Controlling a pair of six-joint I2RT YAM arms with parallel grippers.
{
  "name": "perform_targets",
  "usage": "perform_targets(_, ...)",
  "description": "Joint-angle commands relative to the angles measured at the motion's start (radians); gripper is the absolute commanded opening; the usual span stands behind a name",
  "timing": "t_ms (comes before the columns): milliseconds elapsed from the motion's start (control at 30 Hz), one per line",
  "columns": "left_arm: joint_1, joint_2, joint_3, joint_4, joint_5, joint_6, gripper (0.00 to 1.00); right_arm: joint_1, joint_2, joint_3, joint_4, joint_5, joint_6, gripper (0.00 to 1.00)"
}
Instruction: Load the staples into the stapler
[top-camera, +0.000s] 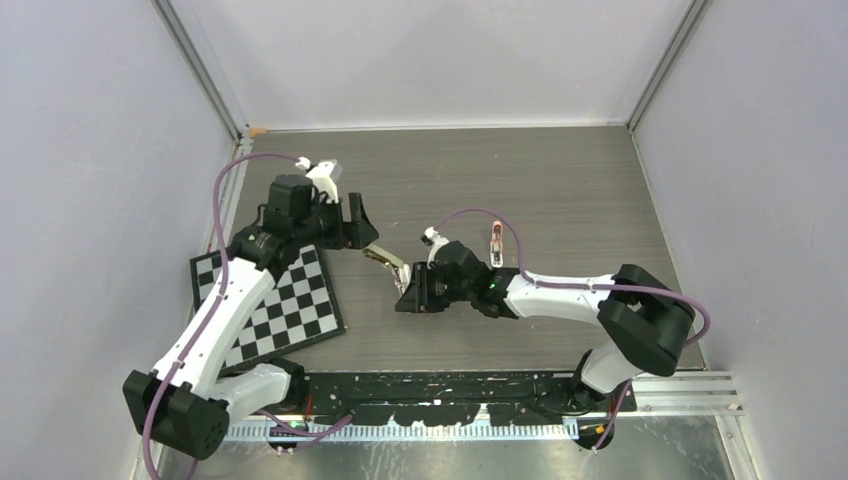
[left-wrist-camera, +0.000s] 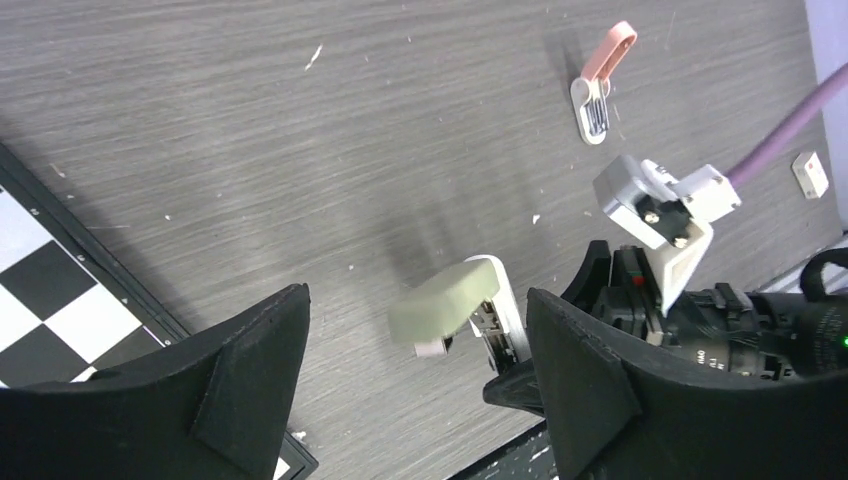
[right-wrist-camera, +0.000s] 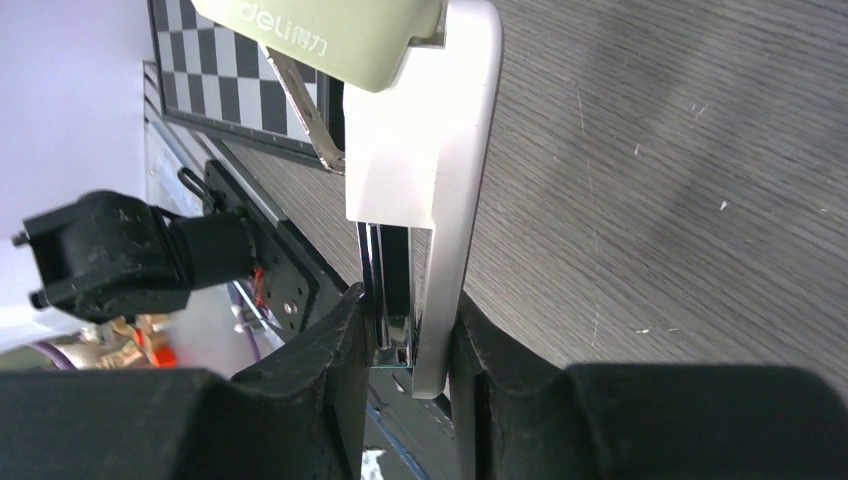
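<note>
The right fingers (right-wrist-camera: 300, 390) grip the stapler (right-wrist-camera: 420, 160), lid swung open for loading; left fingers (left-wrist-camera: 240, 360) stand open nearby.

In the right wrist view the lower end of the stapler (right-wrist-camera: 420, 150) is hidden between the fingers of the right end effector (right-wrist-camera: 410, 308). Its green cover and the checkerboard (right-wrist-camera: 230, 60) are cut off by the top edge. The open channel is dark, so it is not possible to tell whether staples lie inside. In the left wrist view the lower end of the stapler disappears among black parts beside a finger (left-wrist-camera: 590, 390) of the left end effector (left-wrist-camera: 415, 300), and both fingers are cut off by the bottom edge. A pale block (left-wrist-camera: 810, 173) near the right edge is too small to identify.
</note>
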Motion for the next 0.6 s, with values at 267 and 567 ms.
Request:
perform_targets(267,-0.002,-0.114,-0.154,0.250,-0.025,-0.221,0.82,0.006,-0.001,0.089,0.132,0.135,0.191,0.01)
perform_targets(567,-0.025,-0.061,-0.210,0.390,-0.024,-0.309,0.84,0.005,0.001,0.091,0.130,0.174,0.166,0.01)
